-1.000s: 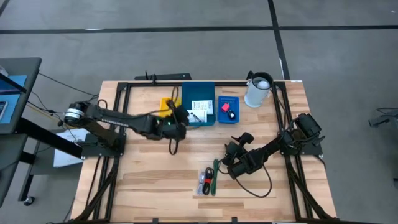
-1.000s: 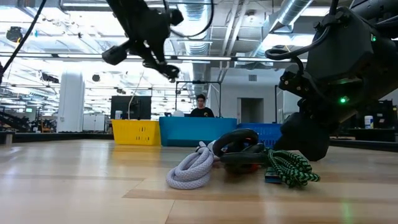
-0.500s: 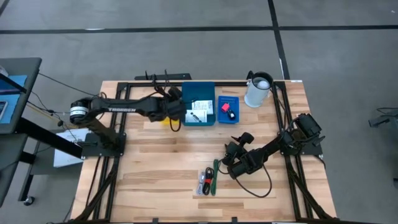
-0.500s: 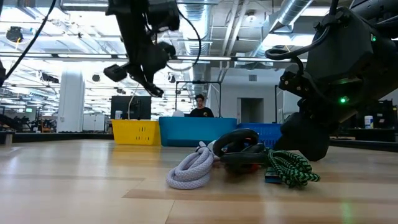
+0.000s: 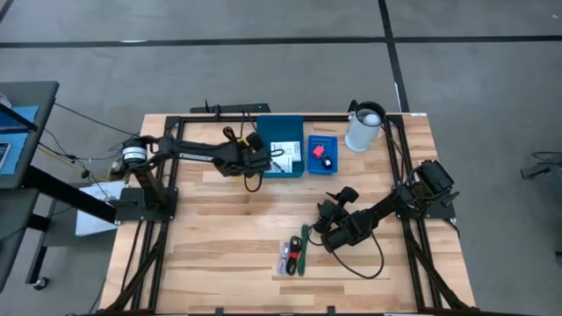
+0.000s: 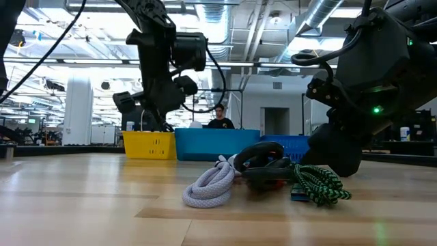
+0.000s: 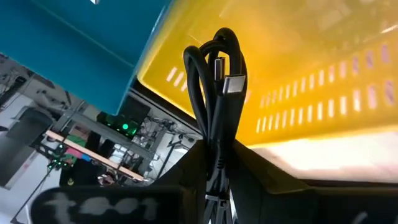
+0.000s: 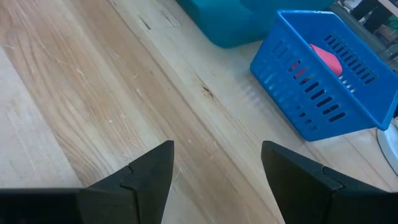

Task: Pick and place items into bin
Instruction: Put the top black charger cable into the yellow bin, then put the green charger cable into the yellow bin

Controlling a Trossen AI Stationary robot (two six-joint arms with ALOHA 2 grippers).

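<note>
Nearest the table's front edge, a small pile (image 5: 293, 254) is left to sort: a pale coiled cord (image 6: 210, 186), a black cable loop (image 6: 263, 164) and a green-and-black braided cord (image 6: 319, 183), lying together on the table (image 5: 219, 228). None of these is in a bin yet.

Just beside the pile, on its right, the right gripper (image 5: 327, 230) hangs low over the wood. Its jaws stand wide apart and hold nothing; its wrist view shows bare planks between the two fingers (image 8: 149, 171). I judge it is waiting or lining up for the next pick from the pile.

Farther back, the bins stand in a row at the table's far side. The small blue basket (image 5: 322, 154) holds a pink-red piece (image 5: 318, 151) and a small black object. The teal bin (image 5: 281, 147) next to it holds white cards (image 5: 283, 151) with black print. So at least these items are already placed.

At the left end of the row, the left gripper (image 5: 256, 151) is over the yellow bin (image 5: 235, 146), which its arm largely covers from above. Its jaws are nearly closed on a folded black cable (image 7: 216, 93), whose plug end shows against the yellow wall in the wrist view. The cable is not yet released, so this placement is in hand but unfinished.

Judging by this, the task is past its middle: one item about to drop, about three left at the front.
</note>
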